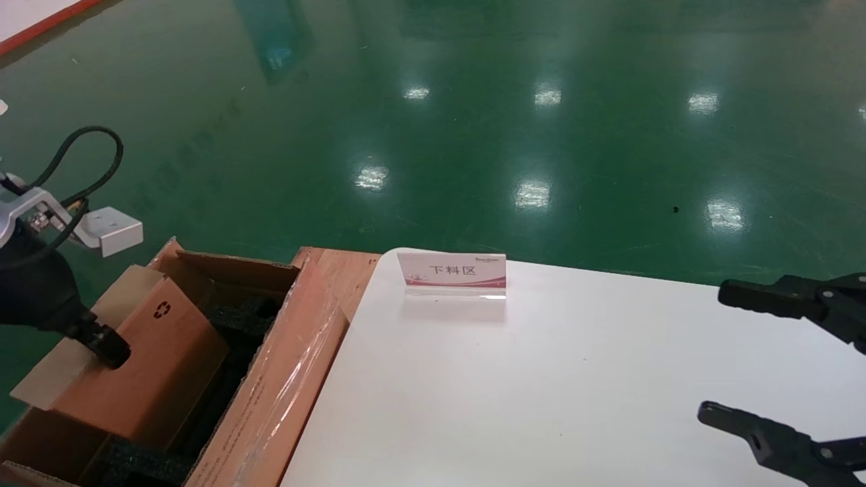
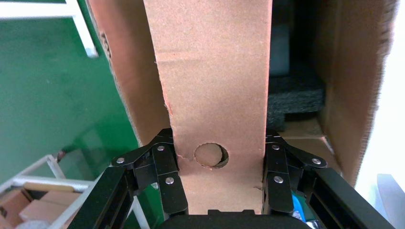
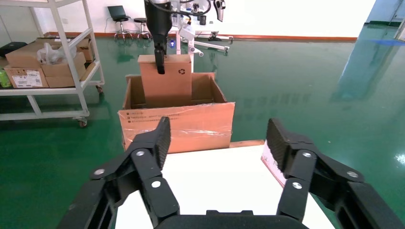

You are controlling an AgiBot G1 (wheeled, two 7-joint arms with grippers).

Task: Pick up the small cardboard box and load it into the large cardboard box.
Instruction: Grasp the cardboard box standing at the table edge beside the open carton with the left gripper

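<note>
Pick is done, op. L gripper is pinching the flat brown small cardboard box w/ recycling mark by its broad faces, pads pressed on both sides. Box sits upright, lower part already inside the big brown corrugated large carton w/ taped flap, above the black foam padding; can't tell if it's seated. Left to do, by my read: lower fully, let go, pull out. R gripper spread wide, idle over the white tabletop, near the small pink-and-white sign stand.
</note>
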